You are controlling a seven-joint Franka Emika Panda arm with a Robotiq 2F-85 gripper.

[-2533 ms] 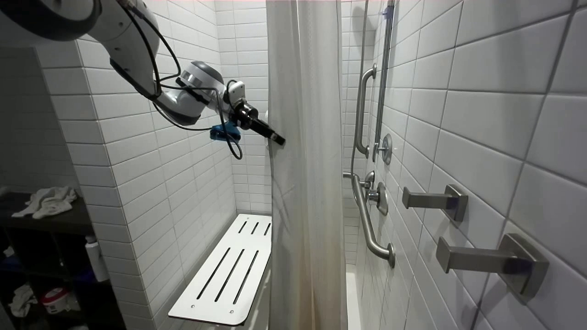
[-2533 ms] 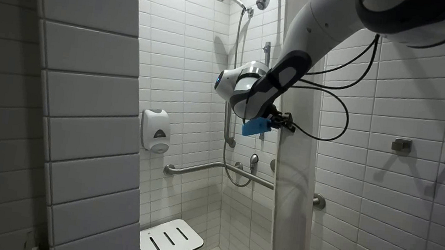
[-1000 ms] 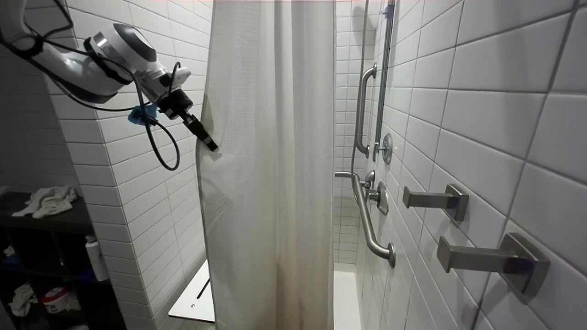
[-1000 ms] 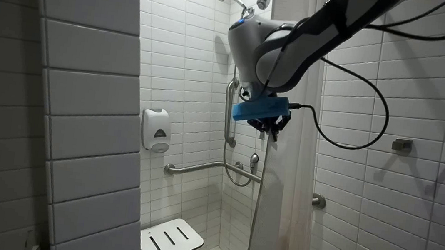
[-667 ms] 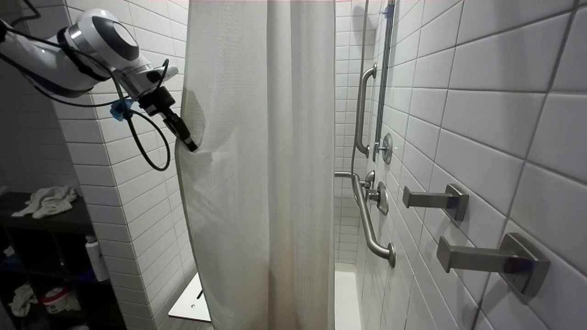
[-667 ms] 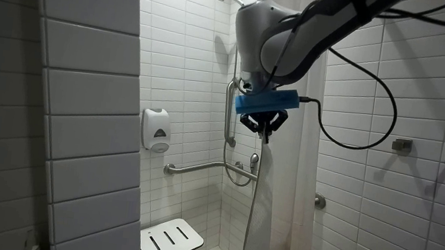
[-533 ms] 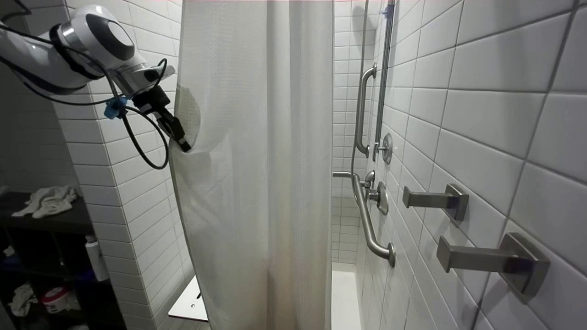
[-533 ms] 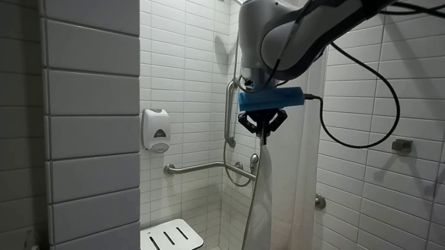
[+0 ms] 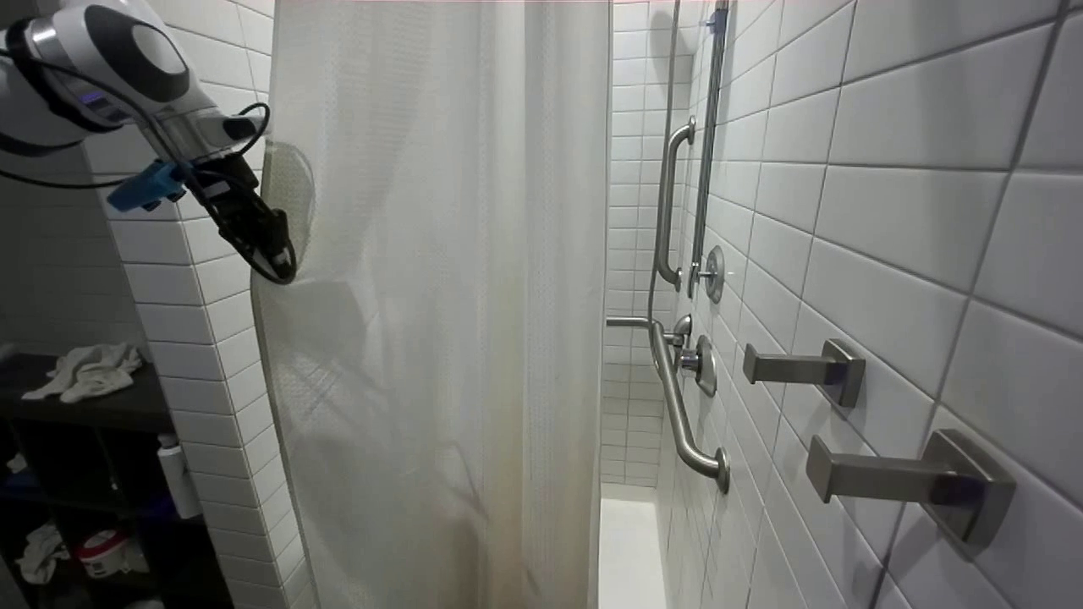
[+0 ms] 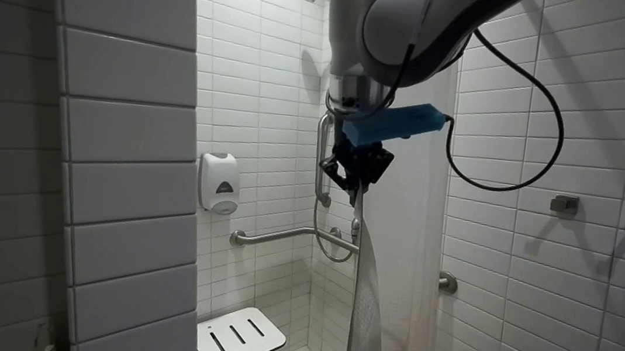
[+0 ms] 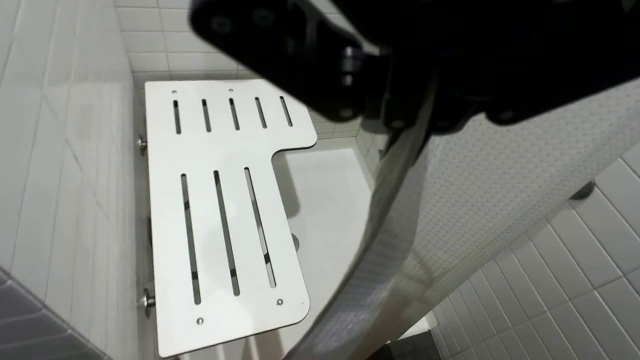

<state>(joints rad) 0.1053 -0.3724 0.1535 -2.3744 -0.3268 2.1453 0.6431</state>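
Note:
A pale, translucent shower curtain hangs in folds in both exterior views (image 9: pixel 440 296) (image 10: pixel 413 269). My black gripper (image 9: pixel 283 266) is shut on the curtain's free edge, about mid-height of the view, and pulls it out sideways. In an exterior view, the gripper (image 10: pixel 355 195) points down with the fabric falling from its fingertips. In the wrist view, the curtain (image 11: pixel 390 240) runs up between the closed fingers (image 11: pixel 410 127), and its hem hangs in a curved band below them. The upper part of the pinched fabric is hidden by the fingers.
A white slotted shower seat (image 11: pixel 230 155) is fixed to the wall beside the gripper, also visible in an exterior view (image 10: pixel 244 338). A tiled pillar (image 10: pixel 128 137) stands nearby. Steel grab bars (image 9: pixel 677 406), wall hooks (image 9: pixel 787 368) and a soap dispenser (image 10: pixel 219 182) are on the walls.
The gripper has drawn the curtain's edge away from the hook wall towards the pillar and turned. The curtain is spread wider and hides the seat in an exterior view. The grip stays closed.

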